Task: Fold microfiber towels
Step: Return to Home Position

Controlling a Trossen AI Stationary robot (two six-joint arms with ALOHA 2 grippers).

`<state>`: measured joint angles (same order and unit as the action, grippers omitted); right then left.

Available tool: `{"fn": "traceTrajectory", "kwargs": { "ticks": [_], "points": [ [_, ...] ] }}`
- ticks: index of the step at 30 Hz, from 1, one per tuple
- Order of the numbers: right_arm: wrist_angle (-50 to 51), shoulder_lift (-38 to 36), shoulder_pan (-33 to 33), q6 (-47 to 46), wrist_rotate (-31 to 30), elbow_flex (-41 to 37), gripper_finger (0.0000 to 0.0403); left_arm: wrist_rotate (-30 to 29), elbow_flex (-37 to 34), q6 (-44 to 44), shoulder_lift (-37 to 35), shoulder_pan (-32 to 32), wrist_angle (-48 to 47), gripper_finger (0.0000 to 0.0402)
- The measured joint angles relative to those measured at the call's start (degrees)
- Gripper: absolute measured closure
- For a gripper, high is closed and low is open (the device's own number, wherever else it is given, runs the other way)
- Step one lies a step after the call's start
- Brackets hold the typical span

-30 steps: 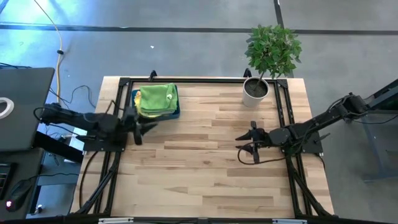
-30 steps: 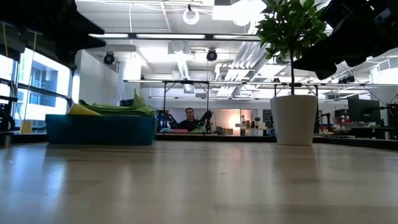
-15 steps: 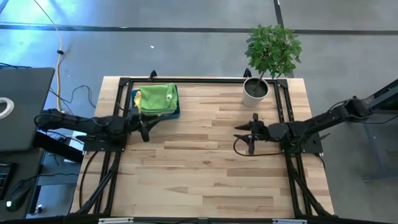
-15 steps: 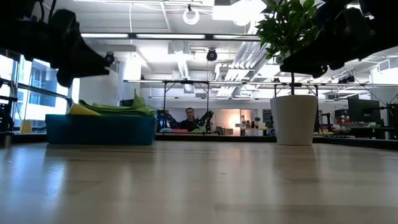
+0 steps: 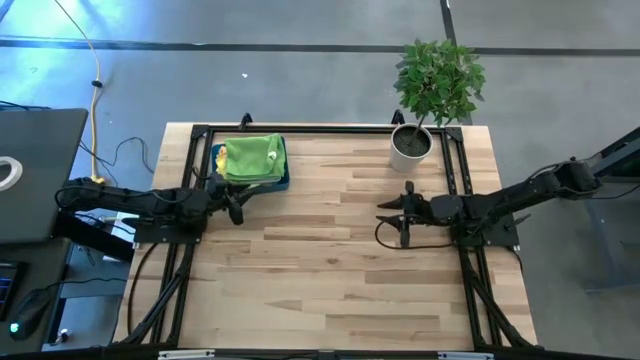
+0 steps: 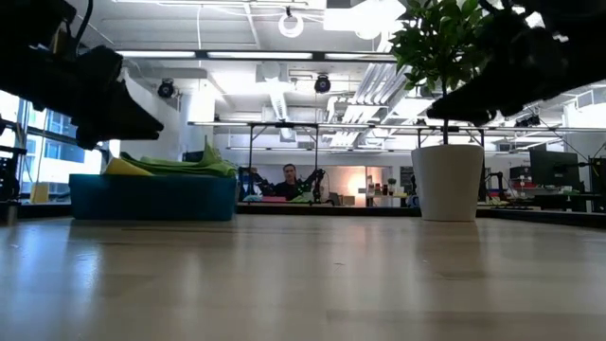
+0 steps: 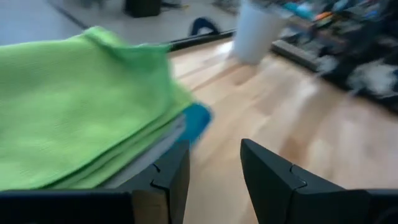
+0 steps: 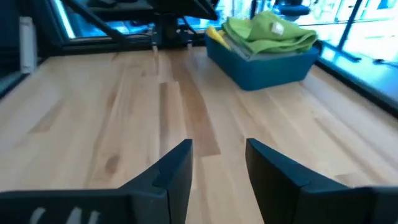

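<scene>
Folding judged finished: microfiber towels (image 5: 250, 158) stacked in blue tray (image 5: 287, 178) at worktop (image 5: 330, 270) back-left. Left gripper (image 5: 237, 205) just beside tray, right gripper (image 5: 404, 218) mid-worktop; both parted, empty. Next: retract to rest.

The room is bright, with lamps (image 6: 294, 24) on the ceiling and a window (image 6: 52, 123) past the table's left edge. In the low view the table (image 6: 303, 284) shines pale, and the left arm (image 6: 90, 90) and the right arm (image 6: 502, 71) look like black shapes against the light. From above the light is even and the shadows on the wood are soft, while in the left wrist view the green towel (image 7: 74, 106) looks smeared and fuzzy.
</scene>
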<state>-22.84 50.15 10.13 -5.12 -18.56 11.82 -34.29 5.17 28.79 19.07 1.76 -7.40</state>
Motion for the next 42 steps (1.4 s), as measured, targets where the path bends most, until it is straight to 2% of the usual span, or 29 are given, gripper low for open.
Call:
{"fn": "traceTrajectory", "kwargs": {
  "ticks": [4, 7, 9, 13, 19, 21, 27, 38, 42],
  "points": [
    [-8.60, 0.00, 0.00, -2.15, 2.49, -5.68, 0.0275, -4.37, 0.00, 0.04, 0.02, 0.00, -2.70, 0.0269],
    [-16.25, 0.02, 0.02, -2.46, 2.52, -10.12, 0.0284, -4.86, 0.00, 0.00, 0.04, 0.00, -2.68, 0.0269],
    [-17.98, -0.01, 0.00, -1.75, 2.07, -11.25, 0.0288, -5.29, 0.00, -0.88, 0.04, 0.00, -2.71, 0.0269],
    [-16.60, -0.35, -0.07, 1.79, -0.47, -11.26, 0.0290, -4.97, 0.00, -3.92, 0.04, 0.00, -2.71, 0.0269],
    [-13.82, -0.37, -0.07, 0.42, -10.40, -11.26, 0.0290, -4.98, 0.00, -3.68, 0.04, 0.00, -2.69, 0.0269],
    [-10.59, -0.37, -0.10, 2.70, -11.86, -11.27, 0.0290, -4.96, 0.00, -3.54, 0.04, 0.00, -2.69, 0.0269],
    [-1.67, -0.35, -0.09, 9.10, -9.87, -11.30, 0.0290, -4.96, 0.00, -3.52, 0.04, 0.00, -2.69, 0.0269],
    [7.03, -0.49, -0.07, 8.15, -9.37, -11.30, 0.0290, -4.95, 0.00, -3.51, 0.04, 0.00, -2.69, 0.0269],
    [9.13, -3.52, -0.07, 8.15, -9.32, -11.33, 0.0290, -4.93, 0.02, -3.49, -0.49, 0.00, -2.69, 0.0269]
  ]
}}
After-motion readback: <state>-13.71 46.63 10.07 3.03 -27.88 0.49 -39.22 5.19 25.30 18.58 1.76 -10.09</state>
